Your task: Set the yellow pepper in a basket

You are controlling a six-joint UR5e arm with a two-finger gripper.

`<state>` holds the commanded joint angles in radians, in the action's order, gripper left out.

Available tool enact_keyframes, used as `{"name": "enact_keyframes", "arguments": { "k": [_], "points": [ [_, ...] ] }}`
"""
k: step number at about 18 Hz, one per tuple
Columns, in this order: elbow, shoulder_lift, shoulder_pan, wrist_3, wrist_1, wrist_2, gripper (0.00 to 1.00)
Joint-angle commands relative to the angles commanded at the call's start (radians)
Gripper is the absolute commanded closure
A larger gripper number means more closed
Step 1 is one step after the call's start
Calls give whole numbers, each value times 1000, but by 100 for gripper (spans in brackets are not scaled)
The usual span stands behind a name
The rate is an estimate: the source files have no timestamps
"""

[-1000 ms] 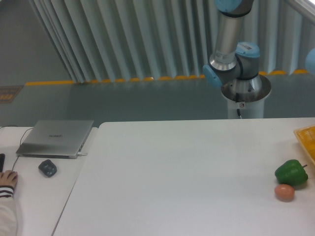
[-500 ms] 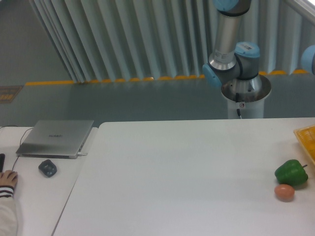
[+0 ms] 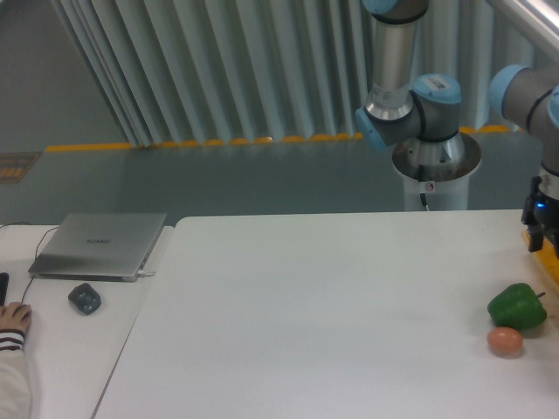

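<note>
Camera view, near to far: a person's hand (image 3: 13,319) rests at the lower left edge. An orange-pink ball (image 3: 505,341) lies on the white surface (image 3: 314,314) at lower right, touching the green pepper (image 3: 516,306) just behind it. A dark mouse (image 3: 85,298) and closed laptop (image 3: 100,245) sit at left. At the right edge, a sliver of the basket (image 3: 548,253) shows, with the gripper (image 3: 540,218) directly above it, cut by the frame; jaws state cannot be determined, nor anything held. Yellow pepper not visible. Arm base (image 3: 434,166) stands behind the surface
</note>
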<state>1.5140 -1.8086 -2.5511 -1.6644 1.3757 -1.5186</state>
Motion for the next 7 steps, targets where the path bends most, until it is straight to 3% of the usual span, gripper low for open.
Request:
{"name": "enact_keyframes", "arguments": {
  "k": [7],
  "points": [
    [41,34,71,107,14,-5,0]
  ]
}}
